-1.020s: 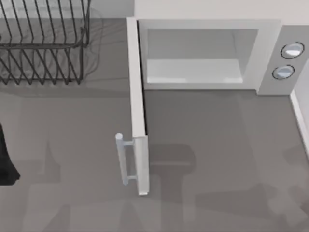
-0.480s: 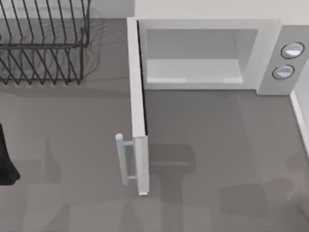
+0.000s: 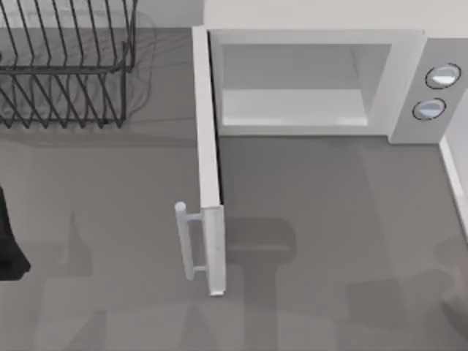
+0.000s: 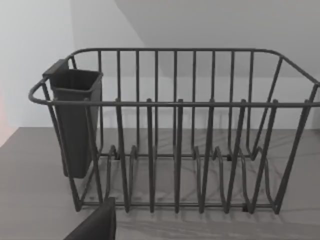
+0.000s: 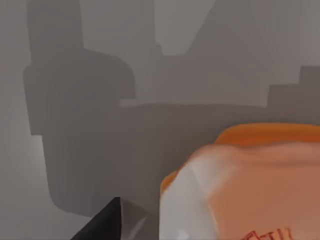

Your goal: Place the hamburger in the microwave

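The round orange-brown hamburger (image 5: pixel 250 180) with its pale cream top sits very close under the right wrist camera, above the plain grey table (image 5: pixel 100 100), and a dark tip of the right gripper (image 5: pixel 107 222) shows just beside it; whether those fingers are parted or closed around the bun cannot be told from here. Its place relative to the large white boxy microwave (image 3: pixel 314 80) cannot be judged either, since the top view has no bun in it. The microwave stands at the far edge of the table, toward the top view's right, with its one pale cavity (image 3: pixel 292 95) open to the front. Its single white door (image 3: pixel 208 168) is swung fully out, edge-on toward the near side, and carries one light bar handle (image 3: pixel 186 241) on the face turned away from the cavity. Two round silvery-blue knobs (image 3: pixel 436 91) sit one above the other on the panel right of the cavity. To the left of the microwave stands one black wire dish rack (image 4: pixel 175 135), with one dark rectangular cup (image 4: pixel 75 120) hung on its end wall. The left arm (image 3: pixel 9 241) is parked well left of the microwave door, and one dark tip of the left gripper (image 4: pixel 97 225) shows near the rack; how far it is spread cannot be told.
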